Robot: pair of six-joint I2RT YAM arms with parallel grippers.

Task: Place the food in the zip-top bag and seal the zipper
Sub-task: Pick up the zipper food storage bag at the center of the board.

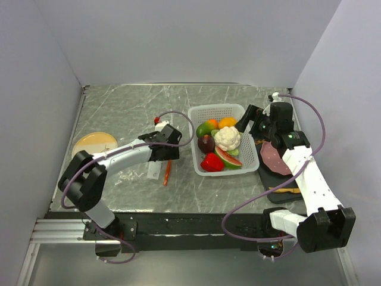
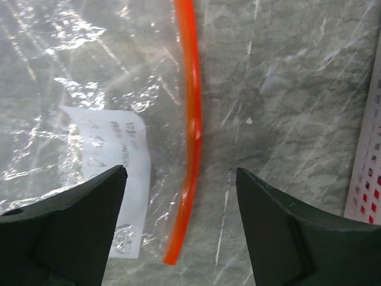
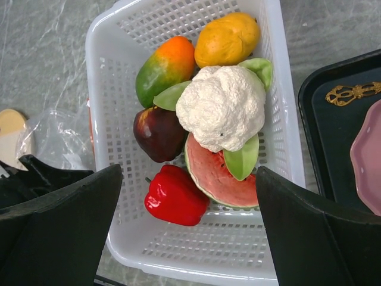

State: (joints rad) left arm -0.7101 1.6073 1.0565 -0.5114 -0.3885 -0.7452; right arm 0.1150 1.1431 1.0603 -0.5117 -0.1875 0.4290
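The clear zip-top bag (image 2: 89, 89) lies flat on the table, its orange-red zipper (image 2: 193, 119) running along its right edge. My left gripper (image 2: 181, 179) hovers open over the zipper's near end, with the strip between the jaws and touching neither. In the top view the left gripper (image 1: 164, 156) is left of the white basket (image 1: 205, 110). The food sits in the basket: cauliflower (image 3: 221, 107), red pepper (image 3: 175, 195), watermelon slice (image 3: 217, 179), purple ball (image 3: 159, 134), mango (image 3: 164, 68) and orange (image 3: 227, 39). Above the basket my right gripper (image 3: 189, 170) is open and holds nothing.
A black tray (image 1: 280, 179) with a pink slab (image 1: 274, 156) lies right of the basket. A round tan plate (image 1: 94, 143) sits at the left. The bag carries a white label (image 2: 113, 161). Walls close in the table on three sides.
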